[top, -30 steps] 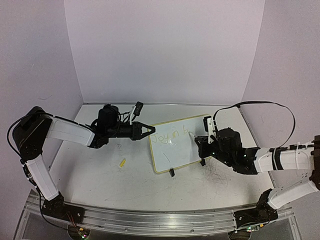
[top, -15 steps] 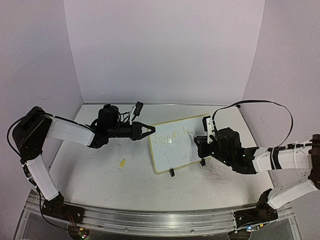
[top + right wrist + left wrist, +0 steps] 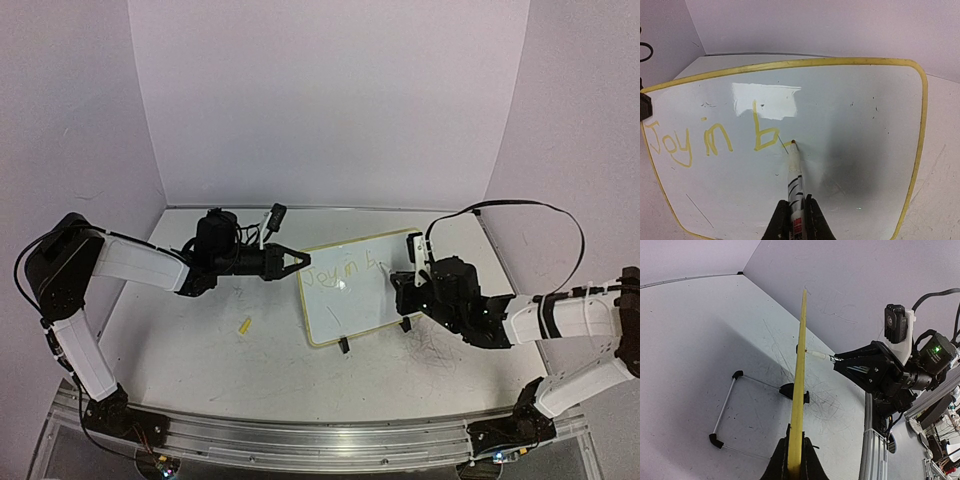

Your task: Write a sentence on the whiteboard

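Spanning one whiteboard [image 3: 855,130], the sentence [image 3: 710,140] counts two words, one letter.

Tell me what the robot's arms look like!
The left arm and right arm have white tube links and chunky black joints. Their jaws are black and pointy. A thin black cable loops over the right arm, where a green light glows.

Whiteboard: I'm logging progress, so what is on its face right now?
Yellow writing reading "Joy in b" on the whiteboard, with the marker tip touching just right of the b. The marker and right gripper cover a strip of the lower board.
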Available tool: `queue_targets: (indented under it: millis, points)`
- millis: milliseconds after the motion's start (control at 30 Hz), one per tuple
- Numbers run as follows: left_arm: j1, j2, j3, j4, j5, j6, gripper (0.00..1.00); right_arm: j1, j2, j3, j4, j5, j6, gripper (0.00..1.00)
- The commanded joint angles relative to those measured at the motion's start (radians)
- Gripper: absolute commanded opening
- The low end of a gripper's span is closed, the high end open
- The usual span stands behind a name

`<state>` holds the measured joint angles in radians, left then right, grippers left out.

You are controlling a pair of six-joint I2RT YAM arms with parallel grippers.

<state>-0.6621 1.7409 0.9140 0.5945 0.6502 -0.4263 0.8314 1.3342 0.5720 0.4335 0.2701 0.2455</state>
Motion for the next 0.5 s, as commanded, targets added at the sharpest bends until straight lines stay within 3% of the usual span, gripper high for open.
queue_targets:
  millis: [0,467]
  points:
    - [0.012,-0.007,0.007,-0.078,-0.091,0.049,0.00,-0.008,0.002,0.021,0.027,0.048,0.012,0.00]
    - [0.010,-0.006,0.006,-0.079,-0.093,0.050,0.00,-0.008,0.020,0.047,0.055,0.021,-0.018,0.00]
